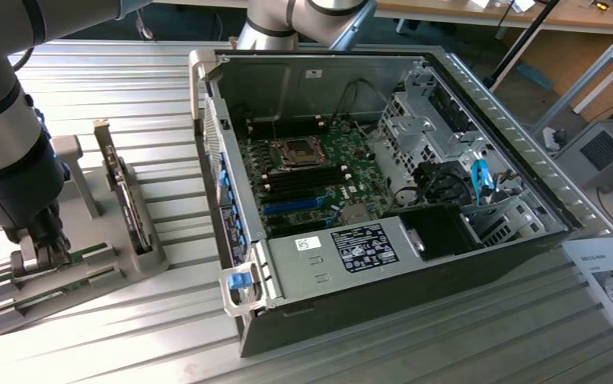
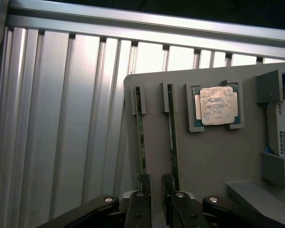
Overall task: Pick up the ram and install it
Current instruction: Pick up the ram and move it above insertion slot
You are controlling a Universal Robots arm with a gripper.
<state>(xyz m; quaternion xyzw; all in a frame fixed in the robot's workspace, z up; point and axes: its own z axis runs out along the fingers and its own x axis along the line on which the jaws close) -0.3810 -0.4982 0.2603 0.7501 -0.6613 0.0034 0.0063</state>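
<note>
Both fingertips (image 2: 143,183) of my claw (image 2: 155,181) stand slightly apart, gripping nothing, low by the edge of the grey holder (image 2: 213,156). I see one ram (image 2: 141,137) running out from one tip and its twin (image 2: 173,142) from the other, in parallel slots. Beside them sits the CPU (image 2: 217,105). The open computer case (image 1: 285,84) stands well apart.

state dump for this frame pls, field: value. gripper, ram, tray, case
gripper: gripper open, holding nothing, low over the tray's ram slots
ram: first ram stick and second ram stick both seated in the tray, side by side
tray: grey tray also carries CPU chip and hard drive
case: PC case open, motherboard exposed
task: ram not yet picked up
</note>
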